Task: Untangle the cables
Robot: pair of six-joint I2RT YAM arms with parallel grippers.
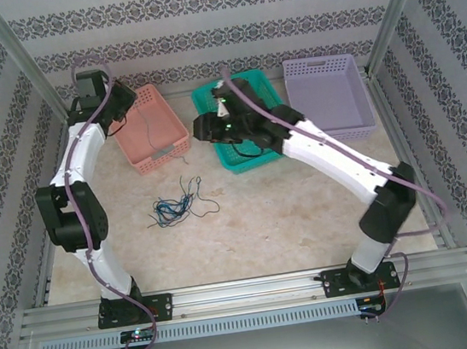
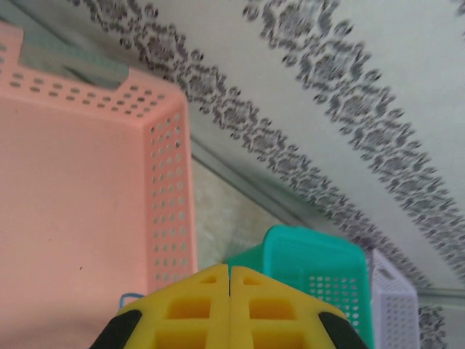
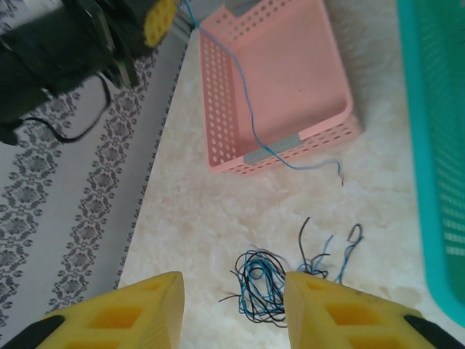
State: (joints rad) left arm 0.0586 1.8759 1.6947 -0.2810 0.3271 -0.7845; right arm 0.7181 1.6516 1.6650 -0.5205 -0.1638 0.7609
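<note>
Trailing from the clamped left gripper [image 2: 229, 291], the blue cable [image 3: 245, 102] may snag on the pink basket [image 3: 338, 65] rim; the right gripper [image 3: 232, 291] hangs spread above the green basket.

cables [image 3: 261, 287] | black-blue tangle | one blue strand [image 3: 251, 116] trailing across pink basket [image 3: 320, 138]

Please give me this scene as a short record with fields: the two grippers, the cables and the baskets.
left gripper: shut on one blue cable, above the pink basket
blue cable: runs from that gripper across the pink basket, over its rim, free end on the table
right gripper: open, holding nothing
tangle: black and blue cables, lying on the table in front of the pink basket
other baskets: green basket in the middle, purple basket on the right
</note>
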